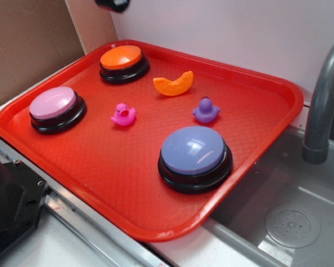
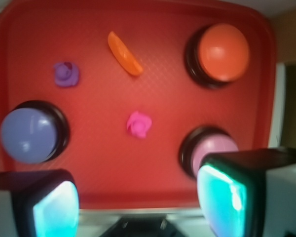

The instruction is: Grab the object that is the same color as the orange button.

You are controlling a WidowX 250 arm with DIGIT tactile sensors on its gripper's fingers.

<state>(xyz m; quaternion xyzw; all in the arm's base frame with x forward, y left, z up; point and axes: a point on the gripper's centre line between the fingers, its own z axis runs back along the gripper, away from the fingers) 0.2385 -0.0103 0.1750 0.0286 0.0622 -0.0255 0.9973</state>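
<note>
The object [image 1: 173, 84] is a small orange crescent with a bumpy, pitted skin, its 2 tips turned up and away from the exterior camera; in the wrist view it [image 2: 124, 54] reads as a thin curved sliver. It rests on its curved back on the red tray [image 1: 106, 161], in the far half, just beside the orange button [image 1: 121, 59] and apart from it, with bare tray all round. The orange button has a glossy orange dome on a black base and sits near the tray's far corner.

Counted on the tray: 3 round push buttons, 1 orange, 1 pink-topped button [image 1: 54, 105] and 1 lavender-topped button [image 1: 193, 152], all about the same size; 2 toy ducks, 1 pink duck [image 1: 123, 114] and 1 purple duck [image 1: 205, 110]; and 1 orange crescent. The pink duck stands roughly in the middle of the tray, the purple duck between the crescent and the lavender button.

The gripper [image 2: 138, 200] hangs high above the near edge of the tray as the wrist camera sees it, its 2 fingers [image 2: 54, 205] spread wide with nothing between them. The tray rests on a counter beside 1 grey sink [image 1: 289, 222] with 1 grey faucet [image 1: 323, 94].
</note>
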